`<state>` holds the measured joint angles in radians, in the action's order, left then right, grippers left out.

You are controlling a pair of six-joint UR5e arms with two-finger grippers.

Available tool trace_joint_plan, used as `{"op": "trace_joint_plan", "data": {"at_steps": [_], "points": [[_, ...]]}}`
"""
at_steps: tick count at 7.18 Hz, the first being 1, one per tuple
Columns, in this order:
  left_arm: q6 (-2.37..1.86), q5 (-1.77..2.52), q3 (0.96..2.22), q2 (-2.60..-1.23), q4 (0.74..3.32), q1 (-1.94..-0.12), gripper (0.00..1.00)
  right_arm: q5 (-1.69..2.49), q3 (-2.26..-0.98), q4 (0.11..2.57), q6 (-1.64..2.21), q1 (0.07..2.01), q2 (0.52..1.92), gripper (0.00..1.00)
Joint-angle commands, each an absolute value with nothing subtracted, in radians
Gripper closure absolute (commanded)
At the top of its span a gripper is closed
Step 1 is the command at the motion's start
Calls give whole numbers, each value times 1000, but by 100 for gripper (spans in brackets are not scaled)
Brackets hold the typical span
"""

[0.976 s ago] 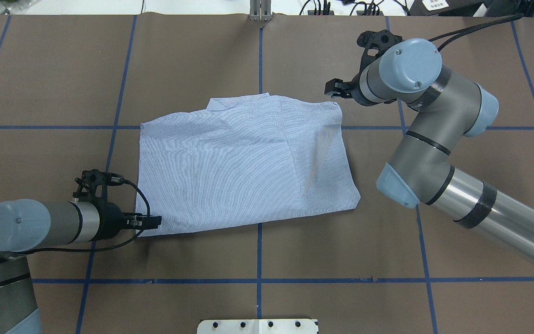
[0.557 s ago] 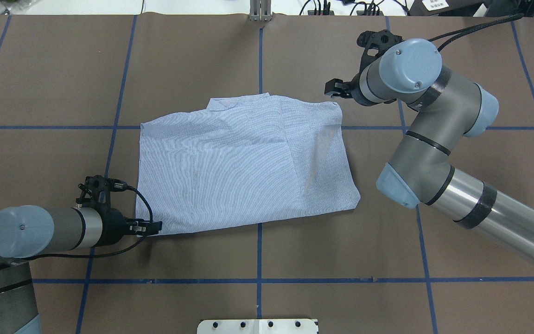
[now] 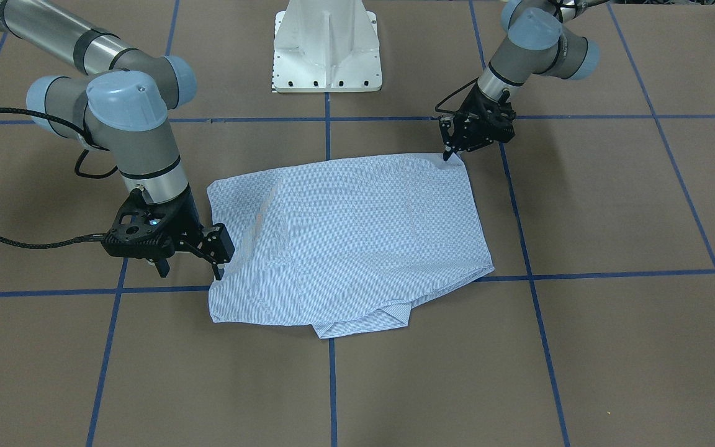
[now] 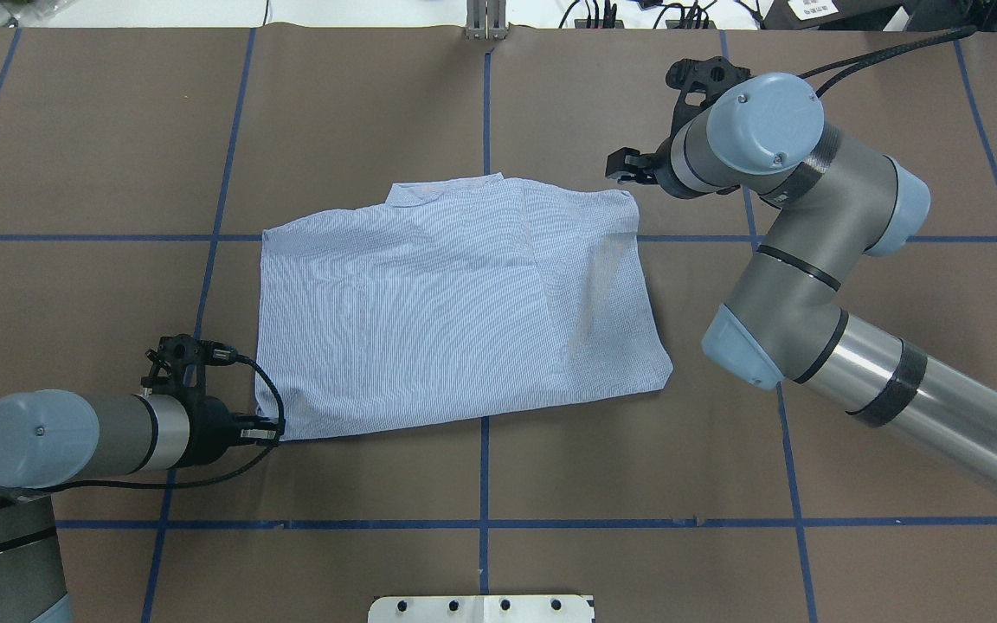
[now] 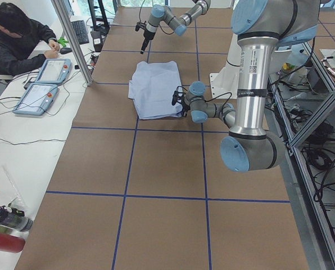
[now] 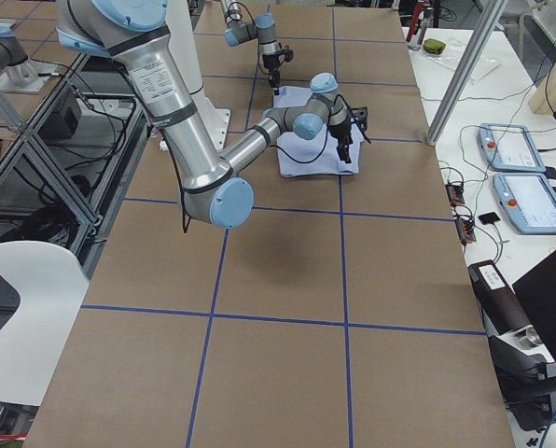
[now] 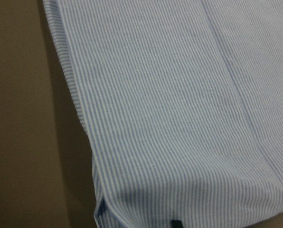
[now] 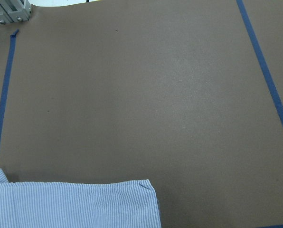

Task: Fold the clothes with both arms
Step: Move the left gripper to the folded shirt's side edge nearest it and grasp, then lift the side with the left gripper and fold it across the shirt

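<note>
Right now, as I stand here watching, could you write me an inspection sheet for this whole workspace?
Surface: table covered in brown paper with a blue tape grid, flat.
Job's things: striped shirt lies partly folded, no sleeve sticking out, collar at the edge far from the robot.
Clutter: nothing seen on the table.
Grippers: left gripper appears shut on the shirt's near corner; right gripper open, empty, beside the shirt's far corner.
Cables: black cables loop at each wrist; the left one runs close by the shirt's edge.
Surroundings: white pedestal at the table's edge; a person sits at a side bench with two control tablets.
</note>
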<state>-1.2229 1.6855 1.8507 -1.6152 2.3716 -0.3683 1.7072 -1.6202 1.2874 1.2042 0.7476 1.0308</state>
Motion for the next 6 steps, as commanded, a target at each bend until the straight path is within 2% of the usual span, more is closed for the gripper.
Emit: {"op": "trace_joint_plan", "data": {"at_steps": [1, 3, 4, 6], "points": [[-1203, 1689, 1839, -1605, 2361, -421, 100, 1707, -1618, 1289, 1204, 747, 1031, 0], [-989, 1693, 1780, -1621, 2353, -606, 100, 1709, -1617, 1287, 1204, 742, 1031, 0], [-910, 1695, 1684, -1703, 2352, -708, 100, 1709, -1617, 1287, 1206, 741, 1031, 0], [-836, 1694, 1347, -2020, 2314, -836, 100, 1709, -1618, 1285, 1207, 739, 1031, 0]]}}
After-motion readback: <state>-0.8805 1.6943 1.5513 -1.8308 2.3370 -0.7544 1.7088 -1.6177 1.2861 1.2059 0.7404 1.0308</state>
